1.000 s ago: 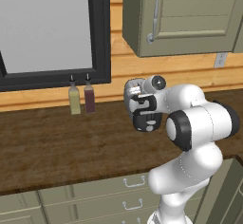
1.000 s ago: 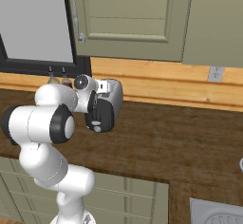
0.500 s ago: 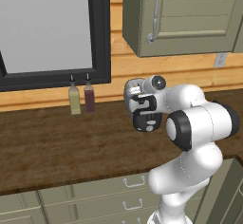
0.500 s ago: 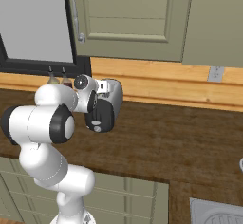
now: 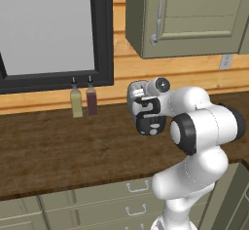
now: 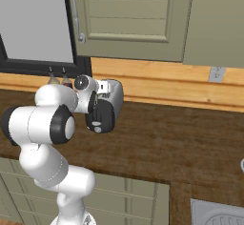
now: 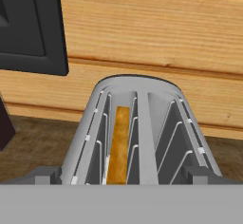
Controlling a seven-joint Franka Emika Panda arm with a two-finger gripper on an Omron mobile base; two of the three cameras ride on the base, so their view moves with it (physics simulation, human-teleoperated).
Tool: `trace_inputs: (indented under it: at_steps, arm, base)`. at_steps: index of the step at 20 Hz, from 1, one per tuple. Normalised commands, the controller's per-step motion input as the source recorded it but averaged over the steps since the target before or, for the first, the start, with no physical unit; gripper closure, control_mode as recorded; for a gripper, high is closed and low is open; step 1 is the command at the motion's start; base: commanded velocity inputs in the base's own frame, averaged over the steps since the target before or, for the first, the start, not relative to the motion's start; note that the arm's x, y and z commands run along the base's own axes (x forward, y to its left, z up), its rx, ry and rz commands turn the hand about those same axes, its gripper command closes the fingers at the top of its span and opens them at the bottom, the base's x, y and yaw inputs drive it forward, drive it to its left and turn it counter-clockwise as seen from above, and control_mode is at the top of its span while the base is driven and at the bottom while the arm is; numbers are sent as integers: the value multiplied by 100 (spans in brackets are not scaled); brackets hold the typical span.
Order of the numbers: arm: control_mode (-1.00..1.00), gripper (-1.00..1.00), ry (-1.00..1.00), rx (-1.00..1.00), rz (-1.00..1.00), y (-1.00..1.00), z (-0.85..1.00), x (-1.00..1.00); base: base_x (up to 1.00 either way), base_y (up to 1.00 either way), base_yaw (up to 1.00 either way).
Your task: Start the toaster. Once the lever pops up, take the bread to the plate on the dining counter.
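1. Where the dark wood-grain bench (image 5: 58,146) runs along the wall, grey-green drawers (image 5: 97,207) sit under its front edge and a warm timber-plank wall (image 6: 157,83) rises behind it.
2. Above the planks hang pale green cupboards (image 5: 194,14) with metal handles, and a black-framed window (image 5: 48,29) stands to their left; a wall socket (image 6: 217,74) sits on the planks further right.
3. Two small bottles, one yellowish (image 5: 76,102) and one dark red (image 5: 91,101), stand side by side on the bench under the window frame.
4. Part of a steel sink (image 6: 219,214) shows at the lower right corner of the right base view.
5. At the back of the bench, against the wall, the toaster (image 7: 142,128) stands with both slots facing up.
6. Its left slot, as the hand view shows it, holds the bread (image 7: 118,144), sunk low with only the golden-brown crust edge visible; the right slot holds nothing.
7. Just above the toaster's near end, the tool (image 5: 146,117) hangs with its jaws spread wide, gripping nothing.
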Motion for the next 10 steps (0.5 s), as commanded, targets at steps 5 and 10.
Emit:
trace_inputs:
  at_steps: [5, 10]
  arm:
    - [-100, -100, 0, 0, 0, 0, 0, 0]
    - [-100, -100, 0, 0, 0, 0, 0, 0]
  base:
    - [0, 0, 0]
    - [0, 0, 0]
